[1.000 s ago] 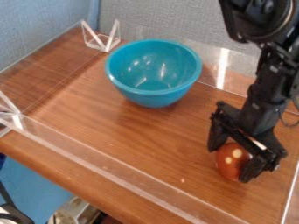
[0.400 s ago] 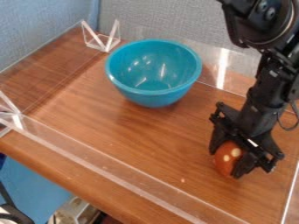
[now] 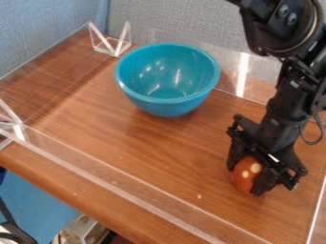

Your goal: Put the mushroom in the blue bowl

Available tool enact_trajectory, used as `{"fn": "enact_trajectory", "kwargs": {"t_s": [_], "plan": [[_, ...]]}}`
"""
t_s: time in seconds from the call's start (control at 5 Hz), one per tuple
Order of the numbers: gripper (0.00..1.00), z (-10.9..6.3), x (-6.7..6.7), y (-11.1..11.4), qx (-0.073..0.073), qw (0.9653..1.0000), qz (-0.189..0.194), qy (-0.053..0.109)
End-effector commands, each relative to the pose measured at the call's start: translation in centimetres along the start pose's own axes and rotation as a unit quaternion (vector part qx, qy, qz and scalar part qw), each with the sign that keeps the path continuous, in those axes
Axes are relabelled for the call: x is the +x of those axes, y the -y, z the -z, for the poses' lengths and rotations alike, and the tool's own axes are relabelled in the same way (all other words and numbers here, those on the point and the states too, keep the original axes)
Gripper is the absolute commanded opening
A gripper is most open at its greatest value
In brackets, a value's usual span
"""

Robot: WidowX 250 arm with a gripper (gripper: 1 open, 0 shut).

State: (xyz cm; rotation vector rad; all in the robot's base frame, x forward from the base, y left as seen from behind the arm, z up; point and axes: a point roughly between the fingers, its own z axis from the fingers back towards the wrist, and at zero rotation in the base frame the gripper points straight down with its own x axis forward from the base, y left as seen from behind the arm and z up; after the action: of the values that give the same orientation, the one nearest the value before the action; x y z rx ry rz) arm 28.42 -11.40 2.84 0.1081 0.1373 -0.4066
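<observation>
The mushroom point(image 3: 245, 174), a small reddish-brown cap, sits on the wooden table at the lower right. My black gripper point(image 3: 261, 170) points straight down over it, jaws shut on the mushroom, which shows between the fingers on the left side. Its stem is hidden. The blue bowl point(image 3: 167, 78), round and glossy turquoise, stands empty at the upper middle, well to the left of and behind the gripper.
A low clear acrylic wall point(image 3: 128, 176) runs along the front edge of the wooden table point(image 3: 114, 124) and around its sides. A clear triangular bracket point(image 3: 109, 40) stands at the back left corner. The black arm point(image 3: 293, 57) rises at the right.
The jaws have closed in on the mushroom from a wider stance. The hand itself has shifted slightly to the left.
</observation>
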Motion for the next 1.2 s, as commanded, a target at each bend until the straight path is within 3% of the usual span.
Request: {"fn": "enact_trajectory", "kwargs": {"t_s": [0.0, 1.0], "plan": [[0.0, 0.0, 0.0, -0.9, 0.0, 0.9998, -0.015, 0.009], [0.0, 0.8, -0.8, -2.0, 0.007, 0.9991, -0.043, 0.001]]}}
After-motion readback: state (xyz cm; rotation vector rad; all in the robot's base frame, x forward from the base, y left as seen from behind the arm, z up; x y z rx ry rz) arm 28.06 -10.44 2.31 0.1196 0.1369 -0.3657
